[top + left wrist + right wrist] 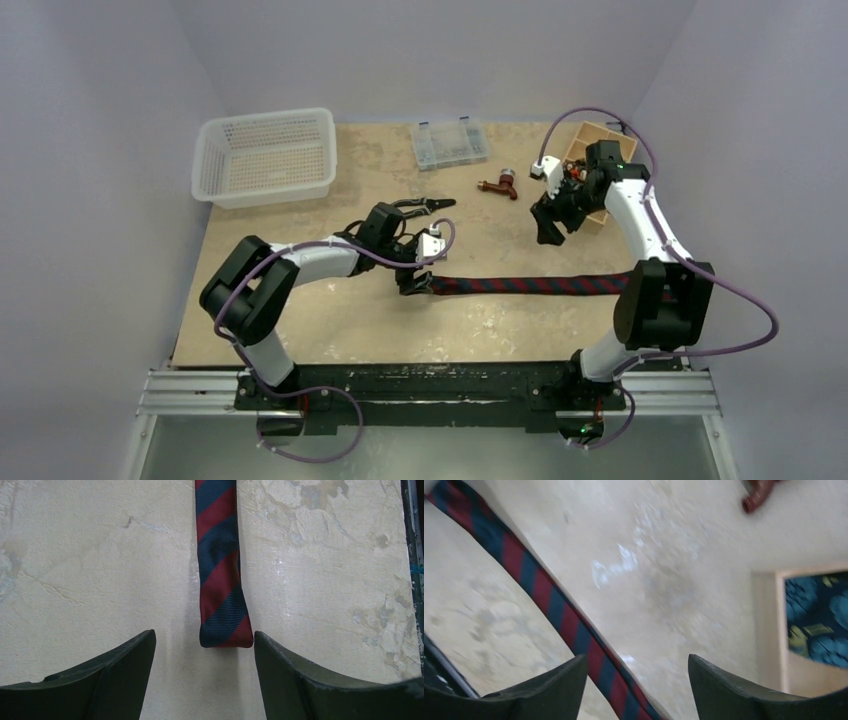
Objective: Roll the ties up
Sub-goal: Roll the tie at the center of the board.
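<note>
Pale mottled counter [400,330] is seen carrying one tie [530,286] laid flat as a straight strip, so no rolling of it is judged done and the whole roll is left to make. At the tie's narrow end the left pincer [414,283] is set low, jaws wide on either side of that end, nothing gripped. Beyond the tie's far edge the right pincer [548,228] is held raised, wide and empty.

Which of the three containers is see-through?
The small clear box at back centre; the basket left of it is white mesh, the right-hand box is wood.
</note>
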You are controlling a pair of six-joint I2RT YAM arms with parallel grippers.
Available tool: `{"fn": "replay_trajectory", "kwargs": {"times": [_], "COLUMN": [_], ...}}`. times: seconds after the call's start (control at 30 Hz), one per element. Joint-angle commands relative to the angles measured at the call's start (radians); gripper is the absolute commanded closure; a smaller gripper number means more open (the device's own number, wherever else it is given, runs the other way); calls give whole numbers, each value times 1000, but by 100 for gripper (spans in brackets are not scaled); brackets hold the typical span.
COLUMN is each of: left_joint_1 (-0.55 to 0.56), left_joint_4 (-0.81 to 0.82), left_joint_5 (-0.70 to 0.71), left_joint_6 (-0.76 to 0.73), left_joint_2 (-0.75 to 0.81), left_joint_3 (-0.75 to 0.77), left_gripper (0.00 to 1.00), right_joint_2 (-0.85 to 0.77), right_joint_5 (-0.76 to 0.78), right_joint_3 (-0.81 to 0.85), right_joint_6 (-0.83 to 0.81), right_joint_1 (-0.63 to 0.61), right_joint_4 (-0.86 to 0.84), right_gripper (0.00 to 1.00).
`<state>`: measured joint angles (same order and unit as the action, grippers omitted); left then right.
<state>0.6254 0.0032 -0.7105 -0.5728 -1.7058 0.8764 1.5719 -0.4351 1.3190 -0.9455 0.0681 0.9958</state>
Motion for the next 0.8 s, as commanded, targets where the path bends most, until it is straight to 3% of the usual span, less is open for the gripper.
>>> {"fn": "replay_trajectory", "kwargs": {"times": [0.0,0.07,0.2,0.6,0.77], "left_joint_1": [10,10,10,16,23], "left_joint_4": [18,13,-28,20,78], "left_joint_5": [-30,-29,-50,-32,-15], "left_joint_6": [-54,-64,-97,-71,-10], "left_joint_2": [5,9,28,8,-17], "left_joint_3": [-6,-16,-33,-55,-50], "left_gripper": [32,35,39,42,44], "right_joint_2": [35,33,39,182,243], "right_joint_5": [-303,-355,-408,-347,-302], "right_joint_3": [8,-47,-147,-255,-256], "right_joint_6": [354,462,613,861,871], "right_joint_1": [-86,-143,-242,-371,-409], "right_joint_4": [-19,-91,-220,-488,-517], "right_gripper": [35,49,64,78,86]}}
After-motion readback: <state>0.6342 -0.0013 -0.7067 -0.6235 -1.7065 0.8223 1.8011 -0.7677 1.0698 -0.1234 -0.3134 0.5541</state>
